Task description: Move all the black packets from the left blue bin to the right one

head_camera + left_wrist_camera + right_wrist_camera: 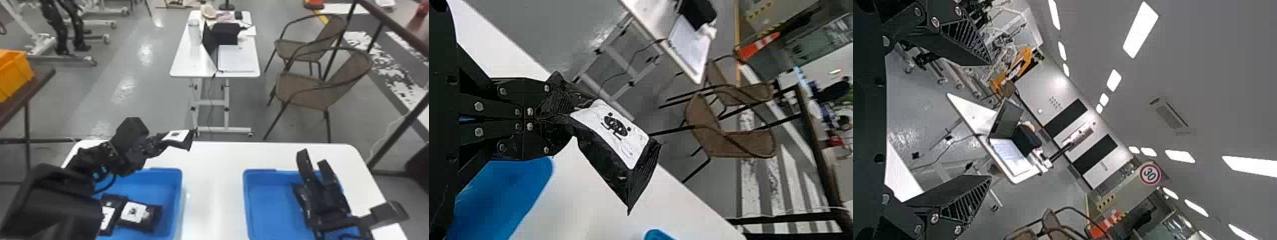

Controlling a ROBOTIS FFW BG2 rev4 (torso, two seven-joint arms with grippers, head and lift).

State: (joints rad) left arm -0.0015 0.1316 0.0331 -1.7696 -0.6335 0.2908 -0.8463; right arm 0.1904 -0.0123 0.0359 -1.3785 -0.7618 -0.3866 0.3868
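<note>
My left gripper [160, 143] pinching a black packet [176, 136] over the white table [214, 166], two more packets [150, 220] in the left blue bin [180, 191], my right gripper [312, 157] spread wide by the right blue bin [247, 199].

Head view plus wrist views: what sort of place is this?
Probably an indoor robotics lab or test hall. Signs: black jointed legs, seemingly a robot's, by white wheeled frames; a laptop on a wheeled white table; ceiling strip lights.

The black packet [601, 159] looks creased, glossy plastic (its label [628, 147] smoother)
</note>
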